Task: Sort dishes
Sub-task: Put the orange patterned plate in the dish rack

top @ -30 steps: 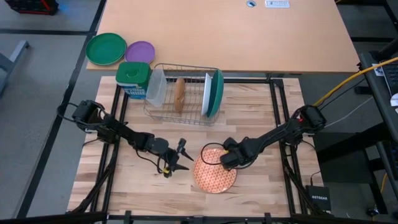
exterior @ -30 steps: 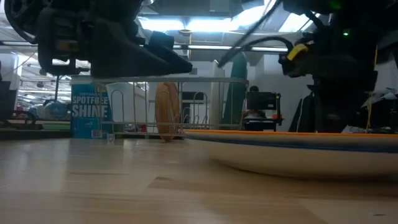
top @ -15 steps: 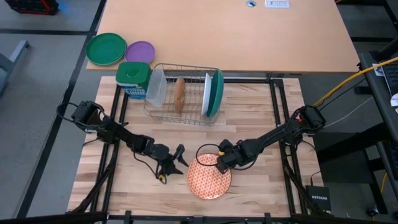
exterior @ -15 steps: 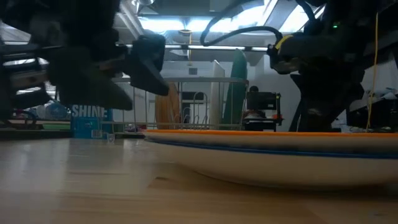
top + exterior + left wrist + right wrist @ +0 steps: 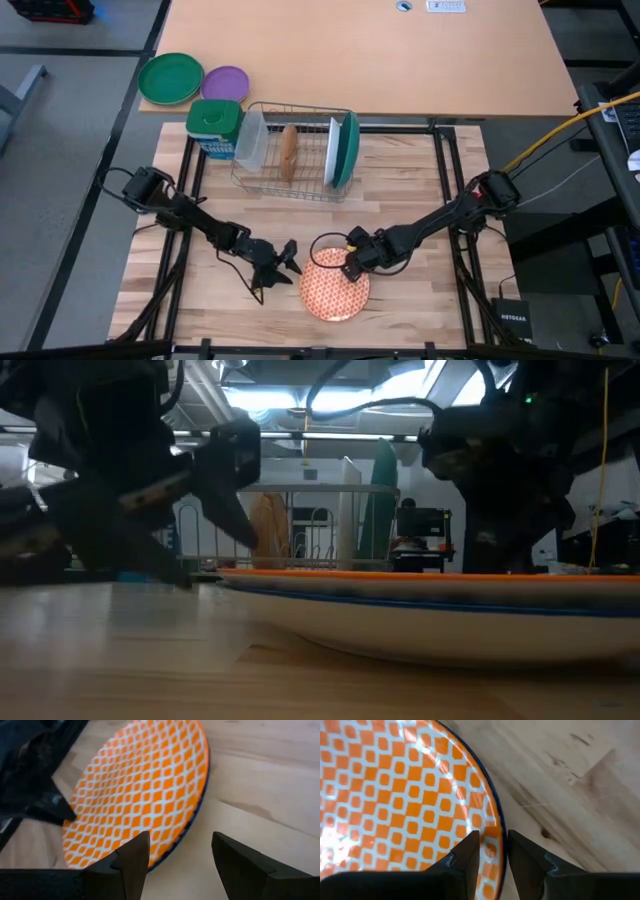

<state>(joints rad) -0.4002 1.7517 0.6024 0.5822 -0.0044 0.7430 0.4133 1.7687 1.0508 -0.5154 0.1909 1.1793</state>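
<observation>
Orange-and-white diamond-patterned plate (image 5: 335, 290), teal plate (image 5: 350, 148), white plate (image 5: 332, 152), green plate (image 5: 170, 78).

Glossy glazed orange-red plate (image 5: 395, 800); matt wood table (image 5: 570, 780); wire rack (image 5: 300, 150).

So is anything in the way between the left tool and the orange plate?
Nothing visible. The left tool sits open right beside the orange patterned plate, with only bare wood between them. The right tool is over the plate's opposite edge, not in the left tool's path.

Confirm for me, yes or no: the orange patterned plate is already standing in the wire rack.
No: the orange patterned plate lies flat on the wooden table, in front of the wire rack, between the left gripper and the right gripper.
</observation>
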